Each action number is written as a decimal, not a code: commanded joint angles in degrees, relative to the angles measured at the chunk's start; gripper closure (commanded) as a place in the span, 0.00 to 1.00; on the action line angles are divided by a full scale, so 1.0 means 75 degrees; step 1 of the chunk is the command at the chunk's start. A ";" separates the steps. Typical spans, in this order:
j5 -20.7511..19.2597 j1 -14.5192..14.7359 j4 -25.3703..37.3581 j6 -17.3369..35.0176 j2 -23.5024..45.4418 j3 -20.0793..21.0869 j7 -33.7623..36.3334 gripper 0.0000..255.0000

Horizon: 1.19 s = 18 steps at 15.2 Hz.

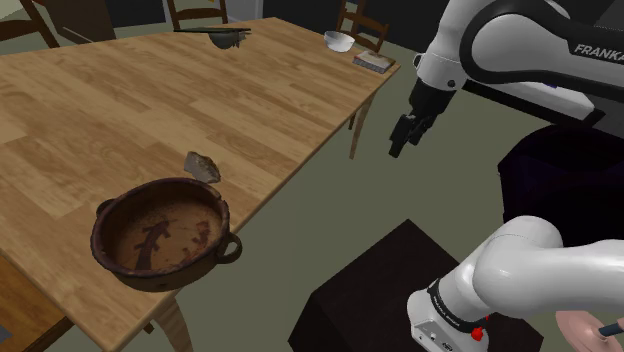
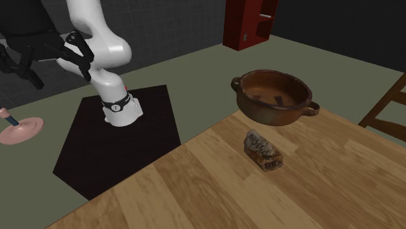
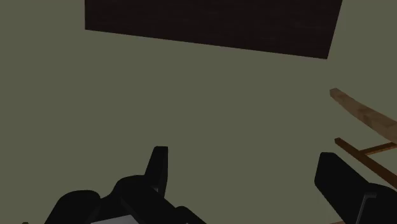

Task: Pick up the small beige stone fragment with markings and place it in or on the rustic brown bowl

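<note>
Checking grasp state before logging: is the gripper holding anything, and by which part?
Nothing held. The gripper is open above the floor; the stone fragment lies on the table beside the bowl.

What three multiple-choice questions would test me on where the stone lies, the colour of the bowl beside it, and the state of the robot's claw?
1. The stone fragment lies: A on the table beside the bowl; B inside the bowl; C on a chair.
2. That bowl is: A white; B brown; C blue.
3. The gripper is: A open and empty; B shut on the stone; C shut on nothing.
Answers: A, it rests on the wood next to the bowl; B, its wall and rim are brown; A, the fingers stand apart with nothing between.
</note>
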 commanded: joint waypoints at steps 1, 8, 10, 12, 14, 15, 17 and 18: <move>0.0000 0.0000 0.0000 0.0000 0.0000 0.0000 0.0000 0.00; 0.0623 0.0369 0.0731 0.0684 0.1464 0.0874 0.1009 0.00; 0.0737 0.0451 0.1019 0.0854 0.1925 0.1105 0.1289 0.00; 0.0821 0.0521 0.1341 0.1008 0.2401 0.1330 0.1568 0.00; 0.0872 0.0583 0.1697 0.1144 0.2892 0.1549 0.1849 0.00; 0.0884 0.0612 0.1888 0.1205 0.3143 0.1655 0.1991 0.00; 0.0882 0.0672 0.2295 0.1310 0.3654 0.1859 0.2279 0.00; 0.0867 0.0702 0.2511 0.1354 0.3916 0.1957 0.2425 0.00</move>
